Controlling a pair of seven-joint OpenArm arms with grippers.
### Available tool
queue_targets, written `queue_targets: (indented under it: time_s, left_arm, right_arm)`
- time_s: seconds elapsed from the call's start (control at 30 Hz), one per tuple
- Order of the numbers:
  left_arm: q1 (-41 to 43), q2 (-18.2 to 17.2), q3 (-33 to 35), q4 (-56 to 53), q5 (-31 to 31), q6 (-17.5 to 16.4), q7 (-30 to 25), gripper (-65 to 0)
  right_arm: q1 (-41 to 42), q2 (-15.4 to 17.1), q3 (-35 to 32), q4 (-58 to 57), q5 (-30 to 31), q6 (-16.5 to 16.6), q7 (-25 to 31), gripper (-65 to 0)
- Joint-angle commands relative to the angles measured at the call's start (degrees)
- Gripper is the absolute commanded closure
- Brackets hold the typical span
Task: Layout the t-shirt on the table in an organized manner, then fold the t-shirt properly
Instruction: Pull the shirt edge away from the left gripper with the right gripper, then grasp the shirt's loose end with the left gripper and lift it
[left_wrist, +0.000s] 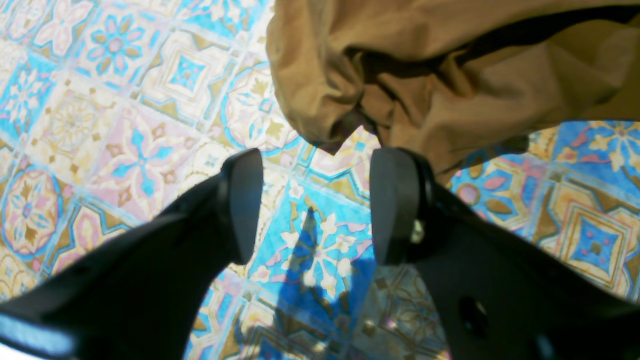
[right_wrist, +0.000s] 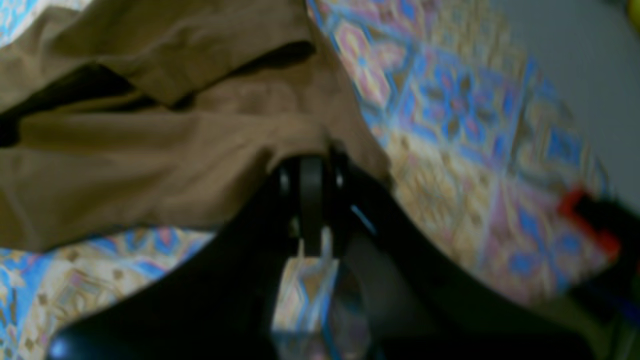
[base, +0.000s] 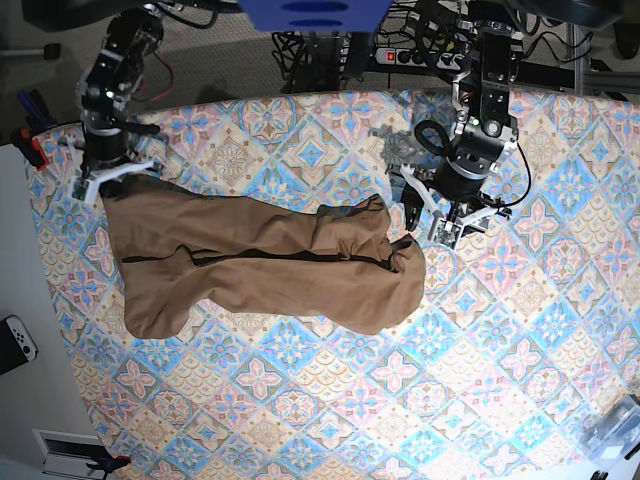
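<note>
T-shirt (base: 260, 275) stretched across the desk (base: 520, 330)

Our right pincer (right_wrist: 311, 200) pinches its corner; our left pincer (left_wrist: 315, 205) hangs wide, fabric just ahead.

- I find no legible text, label, brand, number or sign in any of the three views.
- The t-shirt (base: 260, 270) shows plain fabric with no print I can read.
- The table (base: 500, 330) cloth carries ornamental pattern only.
</note>
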Motion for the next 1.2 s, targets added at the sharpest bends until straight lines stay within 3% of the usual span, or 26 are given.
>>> queue_targets:
  time_s: [0.0, 0.3, 0.43, 0.6, 0.73, 0.83, 1.0, 1.17]
  left_arm:
    - [-1.4, -0.3, 0.1, 0.0, 0.1, 0.2, -1.3, -31.3]
    - [-11.6, -0.3, 0.5, -14.0, 0.0, 0.2, -1.2, -31.9]
    - [-15.6, -1.4, 4.6, -18.9, 0.1, -1.7, -1.1, -32.2]
    - [-20.4, -1.4, 8.8, -27.5, 0.1, -2.0, -1.5, -38.8]
    - [-25.0, -1.3, 10.0, -34.9, -0.1, -2.0, -1.6, -38.4]
    - [-27.4, -1.2, 9.9, -36.9, -0.2, -2.0, -1.7, -30.0]
    - [-32.0, -1.2, 9.8, -36.9, -0.6, -2.0, -2.5, 0.0]
    - [-35.8, -0.5, 10.1, -37.1, 0.0, -2.0, -6.2, 0.0]
  right_arm:
    - [0.3, 0.7, 0.0, 1.0, 1.6, 0.0, 2.0, 0.0]
    - [0.5, 0.7, -1.2, 0.8, 3.0, 0.0, 2.0, 0.0]
    - [0.4, 0.7, -1.2, 0.8, 3.0, 0.0, 2.0, 0.0]
    - [0.3, 0.7, -1.2, 0.8, 3.0, 0.0, 2.0, 0.0]
    - [0.2, 0.7, -1.2, 0.8, 3.0, 0.0, 2.0, 0.0]
    - [0.2, 0.7, -1.2, 0.8, 3.0, 0.0, 2.0, 0.0]
    - [0.2, 0.7, -1.2, 0.8, 3.0, 0.0, 2.0, 0.0]
    - [0.4, 0.7, -1.2, 0.8, 3.0, 0.0, 2.0, 0.0]
